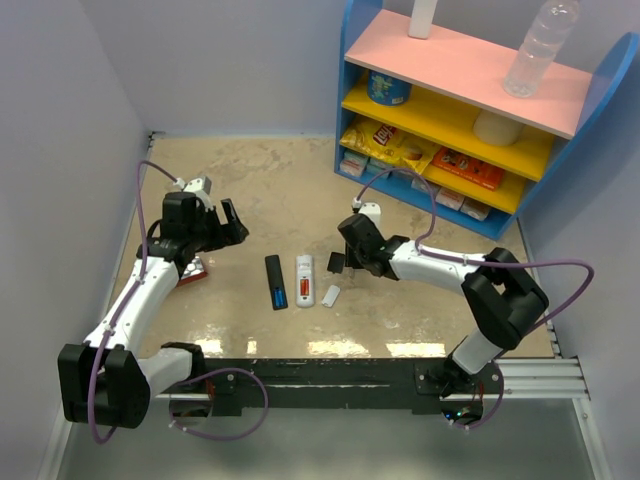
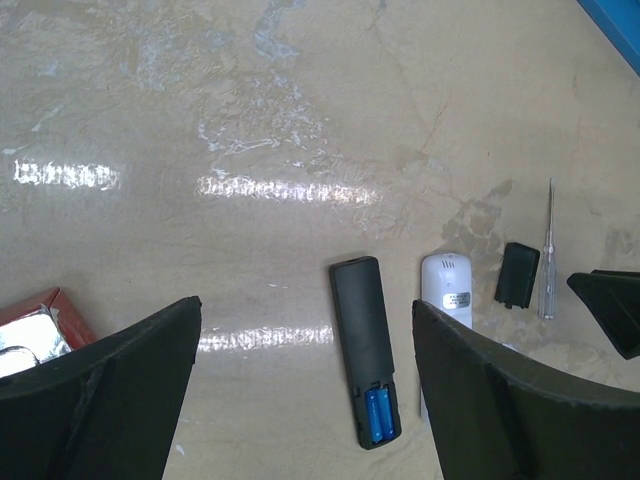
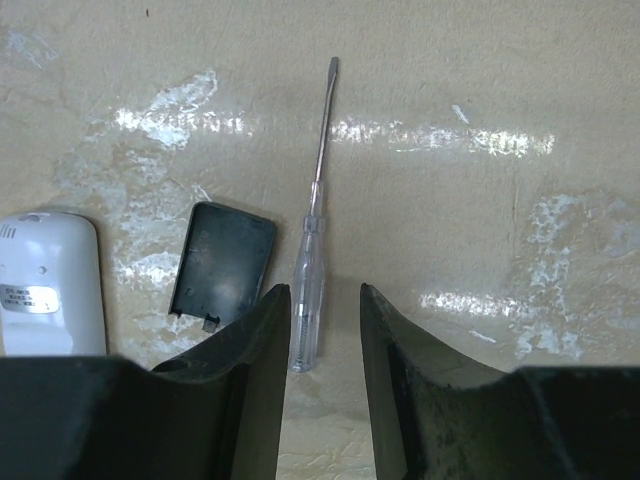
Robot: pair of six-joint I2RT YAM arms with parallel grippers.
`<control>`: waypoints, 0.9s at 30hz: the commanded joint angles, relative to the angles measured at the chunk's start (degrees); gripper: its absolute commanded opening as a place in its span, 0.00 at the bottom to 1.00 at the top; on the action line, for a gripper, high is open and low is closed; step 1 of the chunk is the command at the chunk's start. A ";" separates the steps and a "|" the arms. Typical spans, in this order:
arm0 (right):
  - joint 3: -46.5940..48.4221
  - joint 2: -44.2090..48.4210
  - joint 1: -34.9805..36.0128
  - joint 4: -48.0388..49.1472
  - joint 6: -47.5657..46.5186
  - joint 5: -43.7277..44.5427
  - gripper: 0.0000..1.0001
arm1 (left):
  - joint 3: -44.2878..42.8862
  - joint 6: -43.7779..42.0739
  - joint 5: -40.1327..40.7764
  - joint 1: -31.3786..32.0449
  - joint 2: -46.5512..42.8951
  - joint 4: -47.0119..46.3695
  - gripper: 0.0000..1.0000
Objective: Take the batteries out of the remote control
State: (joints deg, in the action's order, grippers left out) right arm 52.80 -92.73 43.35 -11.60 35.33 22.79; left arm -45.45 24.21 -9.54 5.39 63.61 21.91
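Observation:
A black remote (image 1: 275,281) (image 2: 364,340) lies face down mid-table, its compartment uncovered with two blue batteries (image 2: 379,415) (image 1: 280,297) in it. Beside it lies a white remote (image 1: 304,279) (image 2: 446,290) showing orange-red batteries (image 1: 305,288). My left gripper (image 1: 218,225) (image 2: 305,390) hovers wide open, left of and above the black remote, holding nothing. My right gripper (image 1: 343,262) (image 3: 325,290) is low over the table right of the white remote. Its jaws stand narrowly apart with nothing gripped. A clear-handled screwdriver (image 3: 310,285) lies on the table just inside its left finger.
A black cover plate (image 3: 222,262) (image 2: 517,275) lies by the screwdriver (image 2: 546,260), and a white cover plate (image 1: 330,296) by the white remote. A red foil-lined box (image 1: 191,272) (image 2: 30,325) sits under the left arm. A blue shelf unit (image 1: 470,110) stands back right.

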 commanded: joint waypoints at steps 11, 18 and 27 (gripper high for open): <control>-2.08 -3.16 -0.02 4.48 -0.70 -1.78 0.33 | 0.28 -1.44 -0.57 0.41 -0.60 -1.87 0.88; -1.82 -3.34 -0.02 3.78 -2.11 -1.08 0.26 | 0.28 -1.53 -1.18 0.41 -0.60 -2.14 0.86; -1.82 -3.51 -0.02 3.42 -3.07 -1.43 0.18 | 0.36 -1.97 -1.97 0.41 -0.60 -2.22 0.85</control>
State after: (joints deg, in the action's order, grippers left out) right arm 51.07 -96.40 43.38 -8.58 33.43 21.28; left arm -45.36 24.18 -10.11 5.43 63.61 21.89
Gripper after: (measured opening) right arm 0.232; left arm 0.853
